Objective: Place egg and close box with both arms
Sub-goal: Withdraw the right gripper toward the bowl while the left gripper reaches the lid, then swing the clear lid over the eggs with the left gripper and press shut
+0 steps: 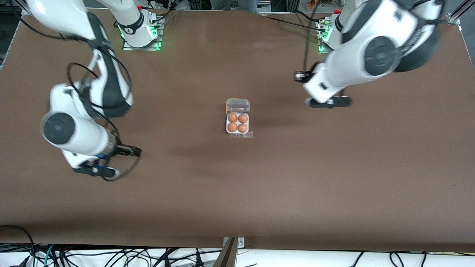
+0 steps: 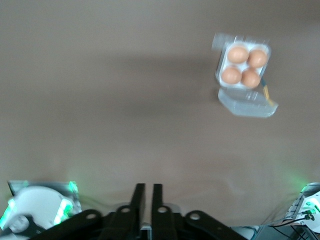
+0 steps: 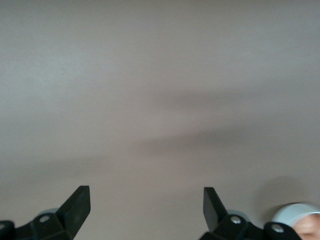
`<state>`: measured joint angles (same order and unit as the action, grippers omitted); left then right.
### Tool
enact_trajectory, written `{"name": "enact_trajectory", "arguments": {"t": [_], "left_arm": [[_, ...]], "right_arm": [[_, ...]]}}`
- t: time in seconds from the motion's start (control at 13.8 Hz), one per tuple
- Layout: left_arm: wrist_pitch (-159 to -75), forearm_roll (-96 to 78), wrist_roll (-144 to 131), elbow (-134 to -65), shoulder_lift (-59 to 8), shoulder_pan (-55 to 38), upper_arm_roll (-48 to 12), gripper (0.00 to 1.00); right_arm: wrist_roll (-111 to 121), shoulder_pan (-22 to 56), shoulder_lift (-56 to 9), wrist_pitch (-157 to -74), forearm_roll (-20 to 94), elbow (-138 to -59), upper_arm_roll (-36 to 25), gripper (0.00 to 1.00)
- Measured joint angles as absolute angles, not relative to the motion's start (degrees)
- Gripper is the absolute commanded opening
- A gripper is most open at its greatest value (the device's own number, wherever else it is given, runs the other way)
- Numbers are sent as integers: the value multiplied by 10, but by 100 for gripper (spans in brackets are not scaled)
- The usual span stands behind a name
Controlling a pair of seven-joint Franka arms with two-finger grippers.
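The box point(image 1: 237, 123) sits at the middle of the brown table, and each of its cells holds a brown egg point(image 1: 232, 118). Its clear lid point(image 1: 238, 105) is open, on the side farther from the front camera. The box also shows in the left wrist view point(image 2: 243, 66). My left gripper point(image 1: 328, 102) hangs over bare table toward the left arm's end, apart from the box, its fingers point(image 2: 139, 200) shut and empty. My right gripper point(image 1: 95, 171) hangs over bare table toward the right arm's end, its fingers point(image 3: 77, 202) wide open and empty.
The table's point(image 1: 297, 193) front edge runs along the bottom of the front view, with cables below it. A pale round rim with something pinkish in it point(image 3: 300, 220) shows at the corner of the right wrist view.
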<state>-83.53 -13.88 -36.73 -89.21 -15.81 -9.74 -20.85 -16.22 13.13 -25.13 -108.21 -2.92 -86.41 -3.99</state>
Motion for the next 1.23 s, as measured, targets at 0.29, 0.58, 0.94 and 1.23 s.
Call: {"name": "enact_trajectory", "arguments": {"t": [0.29,0.58,0.94,1.23], "left_arm": [[-845,-158,-452,-882,-237,-165,-210,9],[-910,-169,-461,-874,-299,-212,-210,11],[-990,-173,-488,-871,-367,-260,-210,6],[-1023,-173,-491,-867,-397,-271,-209,2]], "right_arm": [[-138,82,-62,-1062,-37,-988,-34,100],[-134,52,40,-952,-37,-986,-30,100],[-82,10,42,-931,-18,-963,-29,100],[-64,6,36,-937,2,-963,-28,100]]}}
